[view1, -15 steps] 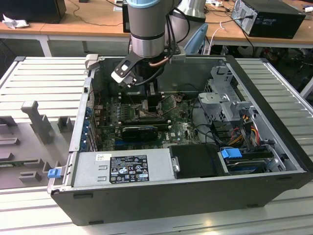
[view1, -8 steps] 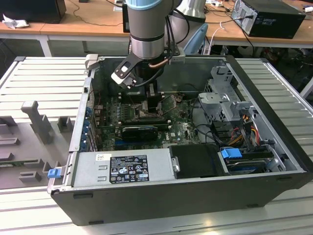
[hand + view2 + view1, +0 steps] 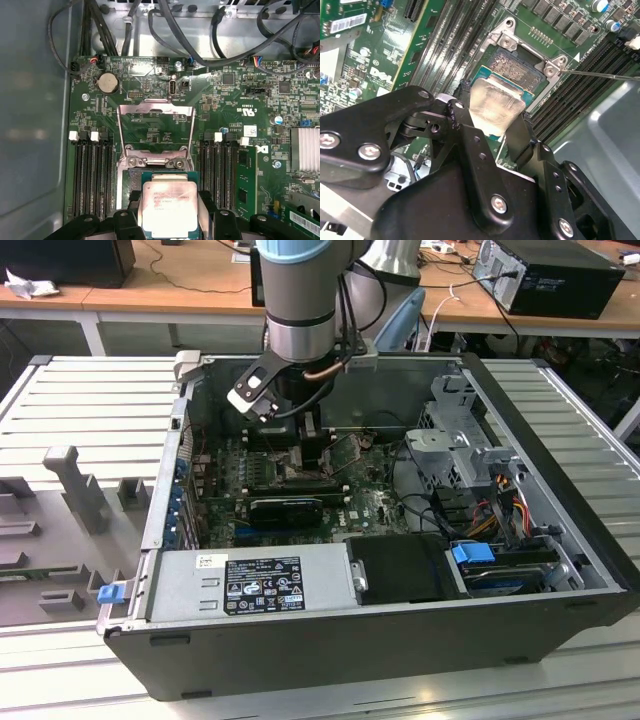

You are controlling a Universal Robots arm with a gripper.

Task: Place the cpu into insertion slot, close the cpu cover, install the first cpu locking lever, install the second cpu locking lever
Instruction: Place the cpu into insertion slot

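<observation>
Exterior view: the arm reaches down into the open computer case (image 3: 400, 650), with the gripper (image 3: 316, 440) low over the motherboard (image 3: 370, 505).

Second wrist view: the claw is pinched narrow on the cpu (image 3: 496, 107), gripping opposite edges with the silvery face up. The chip hangs over the near part of the insertion slot (image 3: 517, 67); I cannot tell whether it touches.

First wrist view: the cpu cover (image 3: 155, 106) is flipped open beyond the socket.

Risk, as I judge it: a skewed or off-register landing could bend the socket contacts, and the thin edge grip could let the chip slip.
</observation>
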